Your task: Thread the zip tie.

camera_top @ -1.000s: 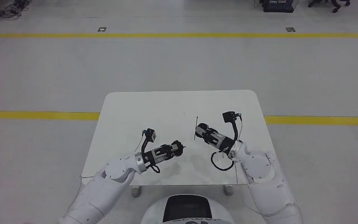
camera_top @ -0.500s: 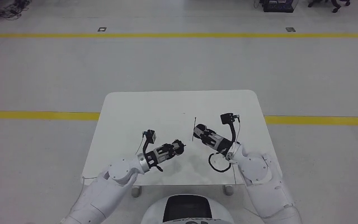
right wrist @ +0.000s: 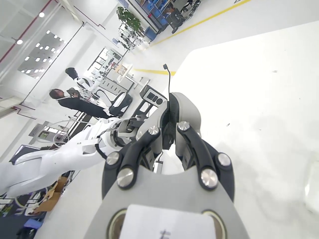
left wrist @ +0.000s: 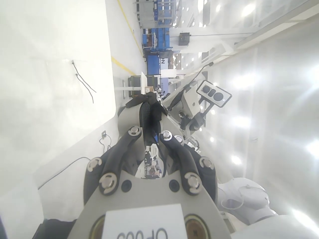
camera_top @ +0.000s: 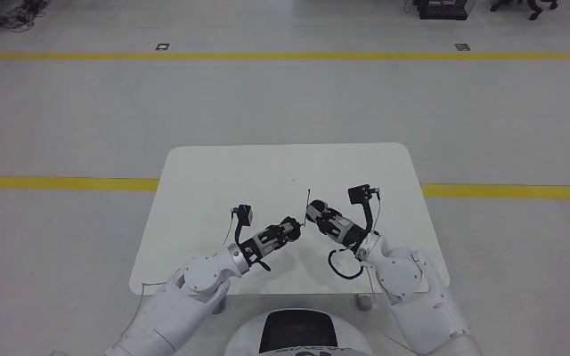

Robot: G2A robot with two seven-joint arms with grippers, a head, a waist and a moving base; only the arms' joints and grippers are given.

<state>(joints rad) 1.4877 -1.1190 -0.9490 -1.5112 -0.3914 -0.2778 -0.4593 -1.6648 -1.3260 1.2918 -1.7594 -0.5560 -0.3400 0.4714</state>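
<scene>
A thin black zip tie (camera_top: 307, 203) stands upright over the middle of the white table (camera_top: 232, 169). My right gripper (camera_top: 309, 214) is shut on its lower part. In the right wrist view the zip tie (right wrist: 169, 83) rises from between the fingers of the right gripper (right wrist: 170, 115), with its small head on top. My left gripper (camera_top: 293, 225) sits just beside the right one, tips nearly touching. In the left wrist view the left gripper (left wrist: 149, 110) has its black pads pressed together; whether they pinch anything is hidden. The zip tie (left wrist: 84, 84) and its shadow show against the table there.
A small dark speck (camera_top: 291, 181) lies on the table beyond the grippers. The table's far half and both side strips are bare white surface. Yellow floor lines (camera_top: 80, 183) run behind and beside the table.
The two grippers have closed in on each other: the left one moved right and forward, the right one shifted left with the zip tie. The gap between them has nearly gone.
</scene>
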